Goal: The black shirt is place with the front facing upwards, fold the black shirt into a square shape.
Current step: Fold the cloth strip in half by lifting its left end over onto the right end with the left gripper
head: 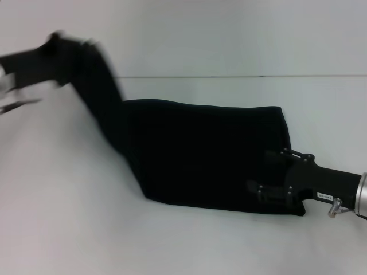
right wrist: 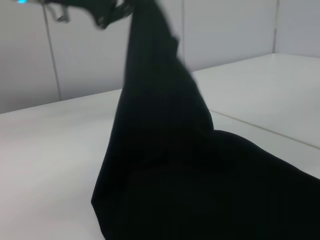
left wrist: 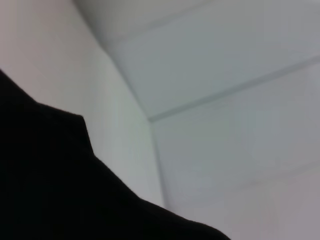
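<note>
The black shirt (head: 206, 154) lies folded lengthwise on the white table (head: 69, 217); no lettering shows. Its left end rises in a taut strip to my left gripper (head: 63, 48), which is shut on the cloth and holds it high at the far left. The right wrist view shows that gripper (right wrist: 111, 14) at the top with the shirt (right wrist: 165, 165) hanging from it. Black cloth (left wrist: 50, 190) fills a corner of the left wrist view. My right gripper (head: 268, 173) hovers open above the shirt's right end, dark against the cloth.
The table's far edge (head: 241, 76) meets a pale wall behind. Bare white tabletop (right wrist: 45, 165) surrounds the shirt on the left and front. No other objects show.
</note>
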Controlling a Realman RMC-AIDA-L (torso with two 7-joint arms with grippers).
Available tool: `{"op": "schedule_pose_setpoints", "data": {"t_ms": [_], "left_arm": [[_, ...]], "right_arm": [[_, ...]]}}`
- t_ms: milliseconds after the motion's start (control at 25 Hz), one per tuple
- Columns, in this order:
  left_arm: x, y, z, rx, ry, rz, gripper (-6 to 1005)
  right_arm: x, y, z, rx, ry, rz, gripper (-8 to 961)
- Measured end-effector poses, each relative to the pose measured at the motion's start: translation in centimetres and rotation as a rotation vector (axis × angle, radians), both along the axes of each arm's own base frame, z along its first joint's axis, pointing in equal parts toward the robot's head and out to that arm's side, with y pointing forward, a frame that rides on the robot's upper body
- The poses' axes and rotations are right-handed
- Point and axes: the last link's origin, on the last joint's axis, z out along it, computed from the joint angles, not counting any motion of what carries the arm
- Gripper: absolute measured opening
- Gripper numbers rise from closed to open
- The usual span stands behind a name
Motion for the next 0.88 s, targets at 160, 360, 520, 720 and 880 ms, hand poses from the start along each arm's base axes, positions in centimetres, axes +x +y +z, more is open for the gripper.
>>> {"op": "schedule_pose_setpoints", "data": {"t_ms": [160,360,520,720,880], "left_arm": [[5.7,1.9,-3.6,-0.047,0.008,-0.136,45],[9.3,1.1,-9.2,-0.126,0.038,-0.221,47],[9.2,-1.8,-13.7,-0.209,0.007,-0.231,49],[8.3,-5.0,-17.1,-0.296,-0.063,-0.227,51],[8.1,-5.4,-17.0,-0.295,-0.077,-0.239,53]], "right_arm": [[0.6,-0.5,0.2,0.008,0.015,-0.025,930],[1.3,-1.3,0.4,0.017,0.043,-0.052,930],[1.6,-1.6,0.1,0.023,0.061,-0.087,930],[1.4,-0.2,-0.9,0.063,0.072,-0.168,930],[0.5,1.6,-2.2,0.074,0.052,-0.209,930]]}}
